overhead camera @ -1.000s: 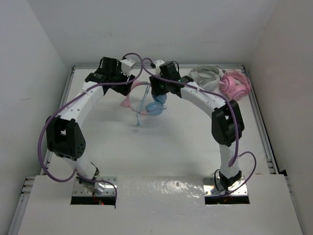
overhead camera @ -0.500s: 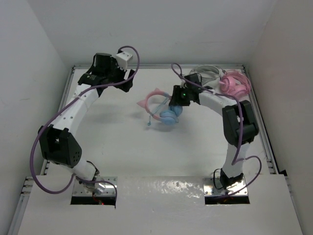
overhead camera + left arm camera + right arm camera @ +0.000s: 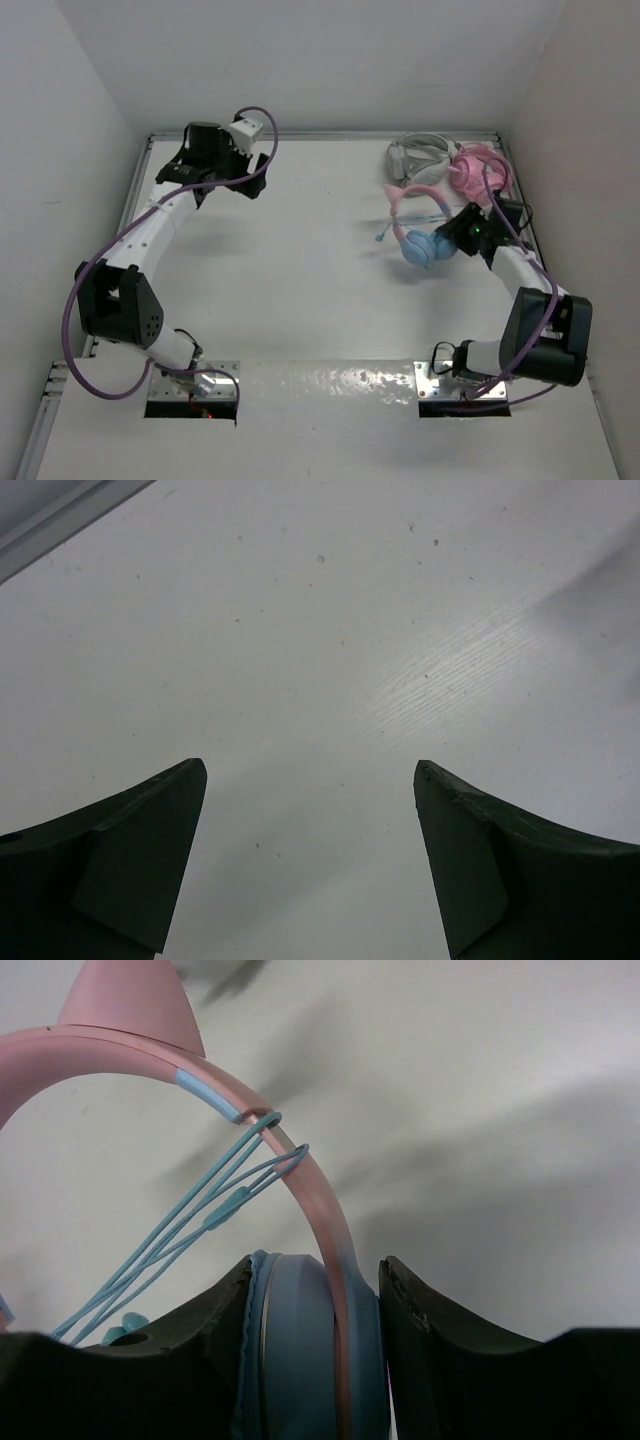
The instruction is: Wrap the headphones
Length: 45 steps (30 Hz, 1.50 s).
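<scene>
Over on the right side of the table (image 3: pixel 300 290), the right gripper (image 3: pixel 457 238) is clamping one light blue ear cup of the headphones (image 3: pixel 418 240), its jaws part-way closed around the cup where the pink headband joins it. Through the right wrist camera the cup (image 3: pixel 300 1350) is sitting squarely between the two dark fingers (image 3: pixel 430 1360), and the thin blue cable (image 3: pixel 235 1185) is looping several times over the headband. From above, one cable end is sticking out to the left. Just behind them the grey-white headphones (image 3: pixel 418 155) and the all-pink headphones (image 3: pixel 480 170) are lying against the far edge. The left gripper (image 3: pixel 252 183) is hovering at the far left corner, jaws spread wide over bare tabletop, gripping nothing
</scene>
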Each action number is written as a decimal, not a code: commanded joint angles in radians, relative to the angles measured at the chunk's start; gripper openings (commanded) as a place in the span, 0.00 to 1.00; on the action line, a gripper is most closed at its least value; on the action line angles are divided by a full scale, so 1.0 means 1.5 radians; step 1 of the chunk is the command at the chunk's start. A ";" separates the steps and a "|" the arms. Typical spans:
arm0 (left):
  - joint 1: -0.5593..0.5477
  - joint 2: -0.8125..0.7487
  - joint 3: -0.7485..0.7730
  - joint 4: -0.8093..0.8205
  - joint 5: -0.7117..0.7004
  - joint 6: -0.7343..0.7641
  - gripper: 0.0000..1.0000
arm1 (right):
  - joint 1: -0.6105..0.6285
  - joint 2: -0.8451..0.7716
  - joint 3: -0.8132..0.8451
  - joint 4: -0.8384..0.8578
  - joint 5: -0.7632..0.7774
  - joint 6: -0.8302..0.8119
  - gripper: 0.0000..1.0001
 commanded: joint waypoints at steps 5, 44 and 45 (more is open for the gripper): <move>0.011 -0.015 -0.004 0.044 0.038 -0.004 0.82 | -0.147 -0.075 -0.049 0.033 -0.002 0.017 0.00; 0.037 0.014 -0.021 0.053 0.032 0.010 0.82 | -0.200 -0.010 -0.012 0.043 0.257 0.001 0.00; 0.037 0.015 -0.021 0.053 0.033 0.010 0.82 | -0.180 0.006 -0.011 0.046 0.262 -0.001 0.00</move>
